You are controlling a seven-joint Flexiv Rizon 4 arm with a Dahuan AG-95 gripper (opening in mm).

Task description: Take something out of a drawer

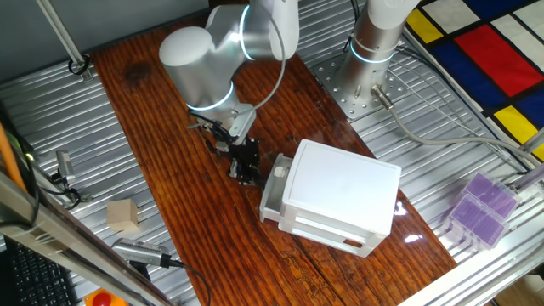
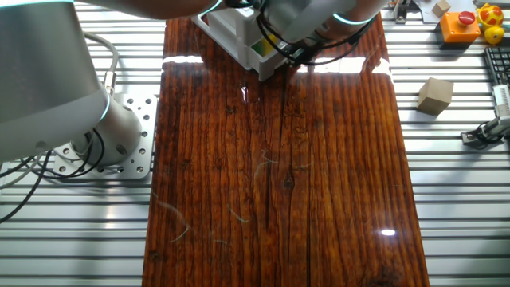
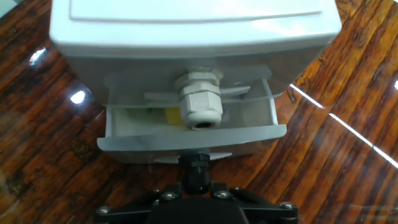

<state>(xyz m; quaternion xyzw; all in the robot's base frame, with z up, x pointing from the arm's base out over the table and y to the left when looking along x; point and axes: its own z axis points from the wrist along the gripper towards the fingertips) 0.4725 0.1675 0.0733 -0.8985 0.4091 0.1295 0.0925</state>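
One white two-drawer box (image 1: pixel 340 191) sits on the dark wooden table (image 1: pixel 170 170), and its lower drawer (image 3: pixel 193 134) is pulled partway out, with one black knob on its front. In the hand view, one small yellow object (image 3: pixel 172 116) lies inside that open drawer, toward the left of the upper drawer's pale knob and partly hidden behind it; only its yellow face and a dim greenish edge show, so its full shape cannot be made out. The upper drawer is closed, and the box shows one reddish slot (image 1: pixel 352 244) in its side. One arm reaches over the table, and its single black gripper (image 1: pixel 246 166) stands just beside the drawer front, on the knob side. Whether the fingers are parted or closed cannot be told: the hand view shows only the dark gripper body (image 3: pixel 196 208) at the bottom edge and the open drawer's black knob, and the fixed views are too small to show the jaws. From the other fixed view the box (image 2: pixel 239 32) appears at the far edge of the table, largely covered by the arm, with a yellow patch visible at its open front. One tan wooden cube (image 1: pixel 122 215) rests off the wood on the ribbed metal surface, well apart from the box. One purple ridged tray (image 1: pixel 482 206) lies at the opposite side.
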